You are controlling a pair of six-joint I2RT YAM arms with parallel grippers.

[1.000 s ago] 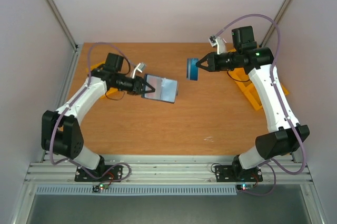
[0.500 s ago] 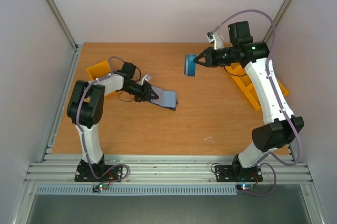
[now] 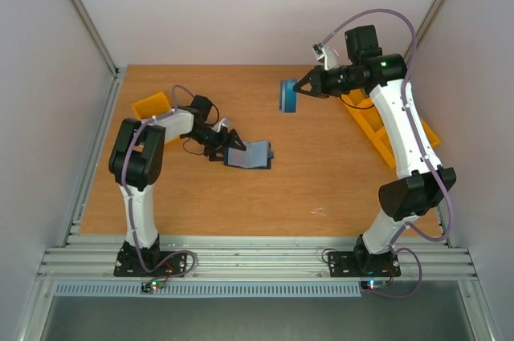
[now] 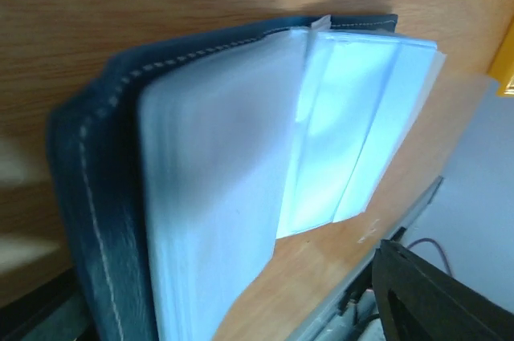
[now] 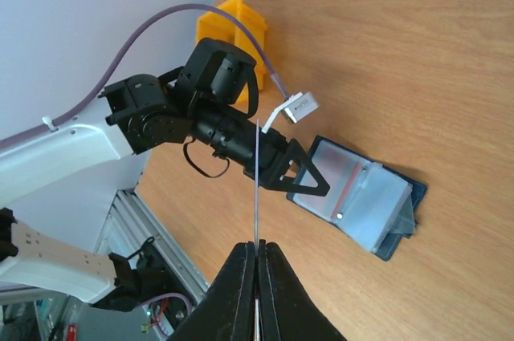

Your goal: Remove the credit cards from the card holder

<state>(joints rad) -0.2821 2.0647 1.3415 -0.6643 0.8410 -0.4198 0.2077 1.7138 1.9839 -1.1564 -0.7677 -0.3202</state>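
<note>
One yellow bin (image 3: 151, 106) sits near the far left corner of my wooden table (image 3: 321, 180). On my right, more yellow bins (image 3: 379, 142) lie along the table's right edge.

Bright, even light; card holder (image 4: 241, 188) blurred close-up (soft shadows).
</note>
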